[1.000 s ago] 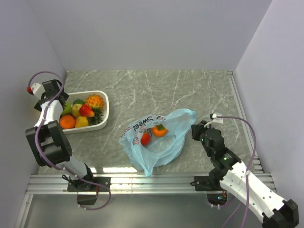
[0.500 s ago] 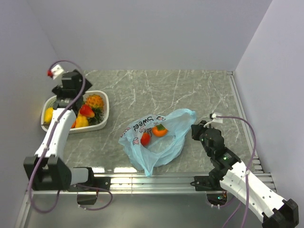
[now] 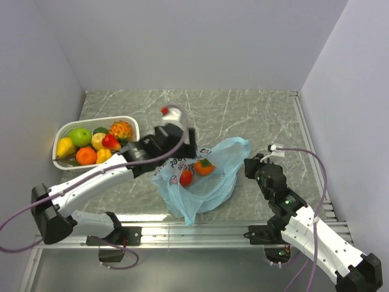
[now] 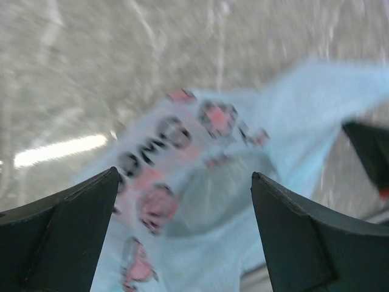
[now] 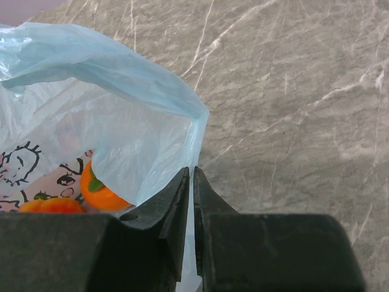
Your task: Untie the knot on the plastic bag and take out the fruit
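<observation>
Grey marbled tabletop (image 3: pixel 255 115) fills the floor of a plain white-walled booth. Nearest the arm bases, the right gripper (image 5: pixel 190 173) sits at the right edge of the bag (image 3: pixel 209 188). Its two fingers are pressed almost together, with a thin fold of the pale blue film running down between them. Just past those fingers, through the plastic, an orange persimmon (image 3: pixel 204 166) with a green top lies inside the bag. A smaller red fruit (image 3: pixel 186 177) lies just beside it to the left. The bag is spread flat and crumpled in the middle of the tabletop, with dark lettering and pink print on its upper left part.

Over that printed part hangs the left gripper (image 4: pixel 185 174), its arm stretched across from the left. Its fingers are spread wide, and the wrist view, badly blurred, shows the bag's print in the gap between them. They do not touch the plastic.

Farther left, well apart from the bag, stands a white basket (image 3: pixel 135 137). It holds a yellow pear (image 3: pixel 64 146), a green apple (image 3: pixel 79 136), an orange (image 3: pixel 86 156), a red strawberry (image 3: pixel 110 142) and an orange pineapple-like fruit (image 3: pixel 121 129).
</observation>
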`<control>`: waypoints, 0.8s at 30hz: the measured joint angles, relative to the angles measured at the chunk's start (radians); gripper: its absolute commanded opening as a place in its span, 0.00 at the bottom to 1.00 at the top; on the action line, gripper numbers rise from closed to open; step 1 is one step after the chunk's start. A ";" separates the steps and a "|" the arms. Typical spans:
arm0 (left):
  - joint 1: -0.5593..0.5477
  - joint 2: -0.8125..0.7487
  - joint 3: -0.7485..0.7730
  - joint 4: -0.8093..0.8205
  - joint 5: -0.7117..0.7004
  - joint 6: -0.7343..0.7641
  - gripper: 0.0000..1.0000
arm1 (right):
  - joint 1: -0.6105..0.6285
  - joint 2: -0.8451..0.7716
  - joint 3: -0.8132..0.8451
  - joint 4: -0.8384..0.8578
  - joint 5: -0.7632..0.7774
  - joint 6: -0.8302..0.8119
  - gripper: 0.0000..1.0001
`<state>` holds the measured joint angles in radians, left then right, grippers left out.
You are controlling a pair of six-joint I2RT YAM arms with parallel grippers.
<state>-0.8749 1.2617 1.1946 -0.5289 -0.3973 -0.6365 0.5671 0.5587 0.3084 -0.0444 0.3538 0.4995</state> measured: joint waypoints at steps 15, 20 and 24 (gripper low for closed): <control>-0.350 0.430 0.229 -0.177 -0.055 -0.056 0.81 | 0.000 -0.026 0.000 -0.001 0.001 0.000 0.06; -0.340 0.466 0.229 -0.209 -0.098 -0.068 0.83 | 0.000 -0.034 0.000 -0.001 0.001 0.001 0.00; -0.296 0.477 0.208 -0.217 -0.135 -0.093 0.88 | 0.000 -0.035 0.000 -0.002 0.001 0.001 0.00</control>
<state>-1.1713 1.7390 1.4025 -0.7460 -0.5327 -0.7296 0.5671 0.5236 0.3084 -0.0460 0.3546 0.5003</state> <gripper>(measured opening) 0.856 0.007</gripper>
